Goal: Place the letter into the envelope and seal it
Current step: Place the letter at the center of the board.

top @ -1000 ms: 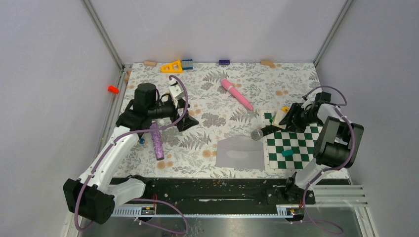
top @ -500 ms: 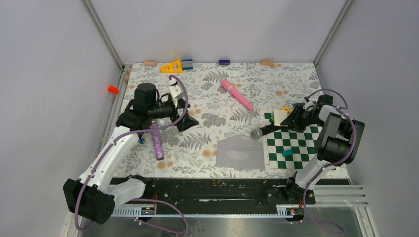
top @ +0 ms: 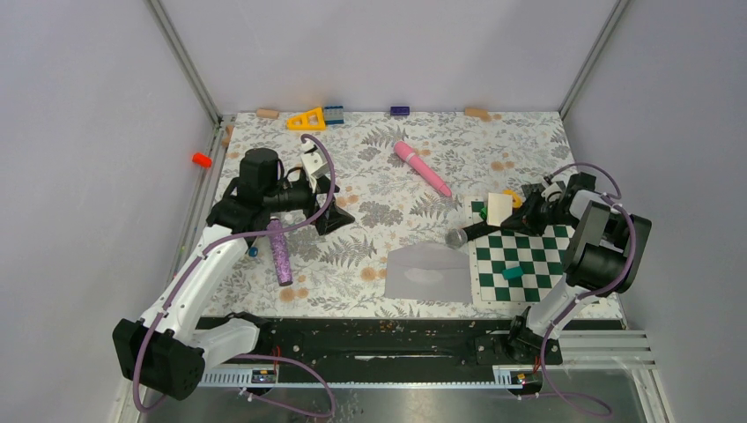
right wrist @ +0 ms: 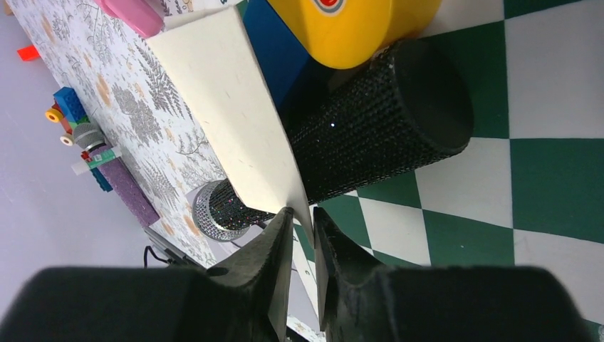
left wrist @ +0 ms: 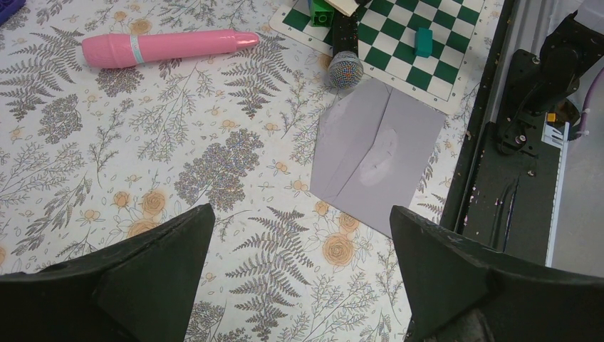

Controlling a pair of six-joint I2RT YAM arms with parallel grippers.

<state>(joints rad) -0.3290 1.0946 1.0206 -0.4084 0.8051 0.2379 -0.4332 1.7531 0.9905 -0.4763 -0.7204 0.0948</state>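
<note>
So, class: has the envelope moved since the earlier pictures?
No. The envelope lies just left of the mat, exactly where it lay before.

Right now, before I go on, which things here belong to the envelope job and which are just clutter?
Job: envelope; cream letter card, pinched in the right gripper; left gripper, open, empty.
Lying about: pink wand; black microphone; purple glitter stick; checkerboard mat; teal block; yellow triangle.
</note>
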